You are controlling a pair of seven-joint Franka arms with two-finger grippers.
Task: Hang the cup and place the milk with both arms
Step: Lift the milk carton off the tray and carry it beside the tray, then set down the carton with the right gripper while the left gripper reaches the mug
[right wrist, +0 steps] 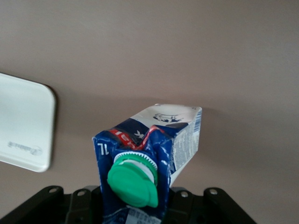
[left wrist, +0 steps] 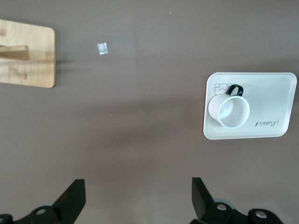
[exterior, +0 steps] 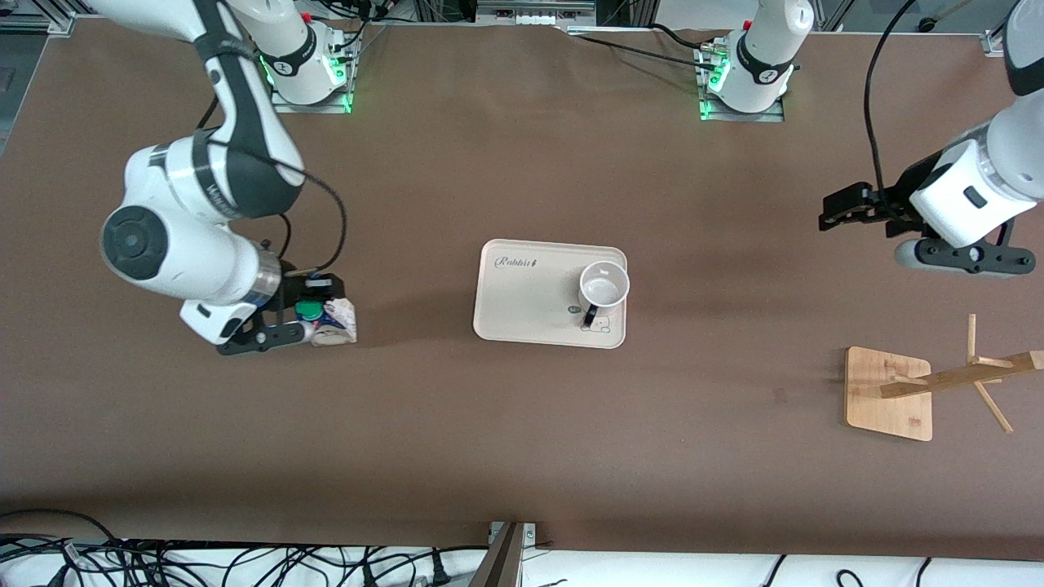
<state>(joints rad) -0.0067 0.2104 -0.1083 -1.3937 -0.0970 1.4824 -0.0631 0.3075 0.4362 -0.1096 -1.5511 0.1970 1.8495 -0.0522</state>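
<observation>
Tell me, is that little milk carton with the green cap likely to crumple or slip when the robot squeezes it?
Probably it gives a little: the milk looks like thin folded card, and its gable already shows creases beside the green cap. Its flat sides should give the right gripper decent purchase, so slipping seems unlikely. It looks tall for its base, so a sideways nudge might tip it.

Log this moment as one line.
right hand: shut on milk | left hand: open, moving | cup: on tray

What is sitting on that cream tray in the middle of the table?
Only the cup stands on the tray, upright, at the end toward the left arm, its black handle pointing toward the front camera. It looks empty inside. A small printed figure beside it is partly covered.
</observation>
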